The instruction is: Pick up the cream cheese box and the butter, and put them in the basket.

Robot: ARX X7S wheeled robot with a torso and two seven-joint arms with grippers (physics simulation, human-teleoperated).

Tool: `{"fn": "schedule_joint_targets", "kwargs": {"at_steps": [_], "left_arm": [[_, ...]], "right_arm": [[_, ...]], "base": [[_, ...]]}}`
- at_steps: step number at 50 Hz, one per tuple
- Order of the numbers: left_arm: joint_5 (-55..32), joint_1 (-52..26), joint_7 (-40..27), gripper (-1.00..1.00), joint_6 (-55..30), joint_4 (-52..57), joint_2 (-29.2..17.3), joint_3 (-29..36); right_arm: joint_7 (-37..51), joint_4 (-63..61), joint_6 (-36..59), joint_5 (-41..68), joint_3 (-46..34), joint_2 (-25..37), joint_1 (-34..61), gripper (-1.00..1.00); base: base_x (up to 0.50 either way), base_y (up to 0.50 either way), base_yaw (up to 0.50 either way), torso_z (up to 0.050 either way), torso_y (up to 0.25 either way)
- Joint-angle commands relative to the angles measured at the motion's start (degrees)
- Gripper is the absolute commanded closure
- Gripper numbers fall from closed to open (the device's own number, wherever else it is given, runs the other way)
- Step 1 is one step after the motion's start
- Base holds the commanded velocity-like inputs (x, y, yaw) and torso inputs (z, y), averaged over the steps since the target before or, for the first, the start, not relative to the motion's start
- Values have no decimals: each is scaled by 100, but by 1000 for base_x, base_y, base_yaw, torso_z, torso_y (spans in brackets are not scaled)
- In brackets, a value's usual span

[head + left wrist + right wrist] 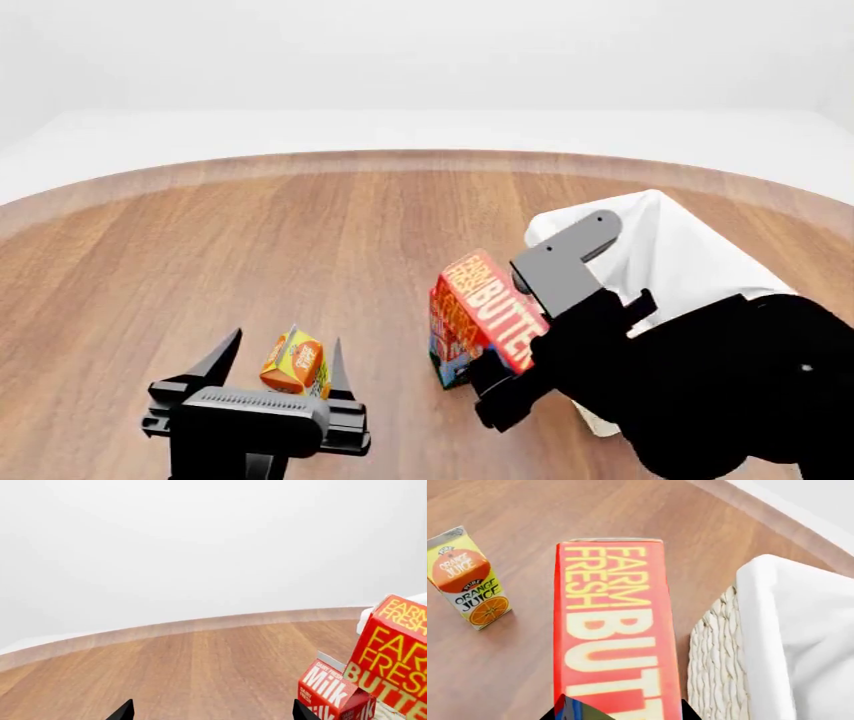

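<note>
My right gripper (pixel 624 712) is shut on the butter (pixel 610 625), a red-orange box with yellow "FARM FRESH BUTTER" lettering. In the head view the butter (pixel 478 312) hangs tilted just left of the basket (pixel 661 250), whose white cloth liner covers the rim. The wicker wall of the basket (pixel 714 650) shows right beside the box. My left gripper (pixel 213 715) is open, with nothing between its fingers. The cream cheese box is out of view.
A small orange juice carton (pixel 295 364) stands on the wooden table by my left gripper (pixel 278 368); it also appears as the orange juice carton (pixel 470 577) left of the butter. A red milk carton (pixel 331 692) stands under the butter (pixel 393 650). The round table's edge (pixel 400 158) curves behind.
</note>
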Motion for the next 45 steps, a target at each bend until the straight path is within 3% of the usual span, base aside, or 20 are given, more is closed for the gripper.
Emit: {"fn": "schedule_joint_targets", "kwargs": {"at_steps": [1,22,45], "left_arm": [[-7,-3,-8,-100,15,-7,-7,10],[-24,-16,-33,-100,17,-18,-23,21],[-24,-41,-59,-100,18,-42,-31,51]], "right_arm": [[248,570,37,152,137,7,669,100],[204,1503,77,167,115,48,1535,100],[-677,2963,-87,-1047,-155,41,2089,100]], "base": [[0,0,0,0,0],[0,0,0,0,1],[0,0,0,0,1]]}}
